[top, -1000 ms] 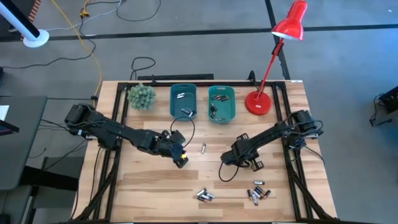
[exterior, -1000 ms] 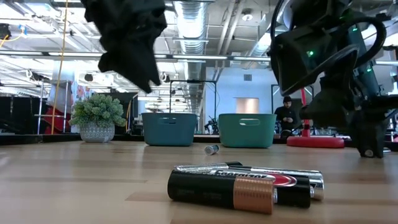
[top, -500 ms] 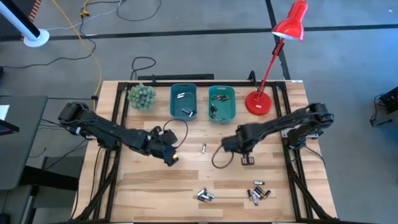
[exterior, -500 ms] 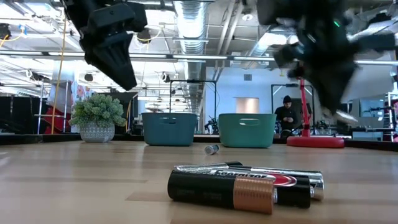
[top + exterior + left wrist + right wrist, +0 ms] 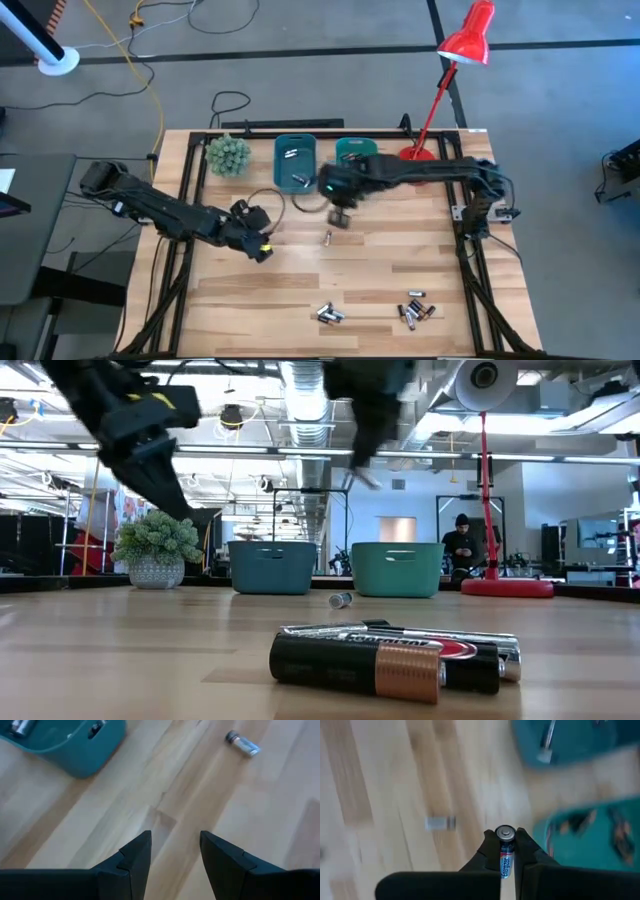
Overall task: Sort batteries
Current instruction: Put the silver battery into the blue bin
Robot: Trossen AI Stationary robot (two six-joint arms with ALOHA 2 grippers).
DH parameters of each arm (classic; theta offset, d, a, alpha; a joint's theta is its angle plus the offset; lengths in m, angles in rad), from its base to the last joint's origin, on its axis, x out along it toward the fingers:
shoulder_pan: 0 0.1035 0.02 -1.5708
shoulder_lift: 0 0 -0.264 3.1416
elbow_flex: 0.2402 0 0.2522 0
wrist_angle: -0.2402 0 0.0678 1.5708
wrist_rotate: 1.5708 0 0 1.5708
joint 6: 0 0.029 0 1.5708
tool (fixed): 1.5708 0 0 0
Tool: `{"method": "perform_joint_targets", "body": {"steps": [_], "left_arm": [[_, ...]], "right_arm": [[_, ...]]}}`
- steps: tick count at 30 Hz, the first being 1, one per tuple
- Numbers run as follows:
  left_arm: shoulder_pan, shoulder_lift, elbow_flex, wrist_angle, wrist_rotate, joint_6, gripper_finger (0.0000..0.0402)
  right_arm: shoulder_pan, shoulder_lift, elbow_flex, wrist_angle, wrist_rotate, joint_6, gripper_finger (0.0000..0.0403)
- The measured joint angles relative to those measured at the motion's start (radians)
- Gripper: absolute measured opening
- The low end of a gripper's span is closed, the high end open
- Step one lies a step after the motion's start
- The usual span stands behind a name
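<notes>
The wooden table (image 5: 300,290) is seen carrying two teal bins at its far side: the left bin (image 5: 295,163) and the right bin (image 5: 357,160), each already holding a few cells, so part of the sorting is judged done. Two loose clusters (image 5: 330,314) (image 5: 415,309) near the front edge and one lone battery (image 5: 327,238) at mid-table are left to be sorted. The right pincer (image 5: 507,851) is held over the table just in front of the bins, pressed together on a battery (image 5: 505,851), gripped by its sides with its long axis along the fingers and one terminal end pointing outward. The left pincer (image 5: 172,851) is kept spread and empty above bare wood.
</notes>
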Motion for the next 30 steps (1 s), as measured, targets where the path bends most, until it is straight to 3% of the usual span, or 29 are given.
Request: {"method": "perform_joint_targets", "body": {"steps": [10,16,22,30], "left_arm": [[0.006,-0.318,-0.195,0.054,0.034,0.016,0.0163],[0.006,-0.484,-0.266,0.048,0.042,0.0,0.0163],[0.006,-0.579,-0.298,0.038,0.042,0.031,0.0163],[0.006,-0.611,-0.306,0.018,0.042,0.072,0.0163]], "right_arm": [[-0.172,0.278,0.256,0.274,-0.05,-0.048,0.001],[-0.238,0.439,0.337,0.328,-0.106,-0.035,0.001],[-0.274,0.525,0.358,0.321,-0.115,0.048,0.004],[-0.305,0.539,0.359,0.268,-0.114,0.175,0.01]]}}
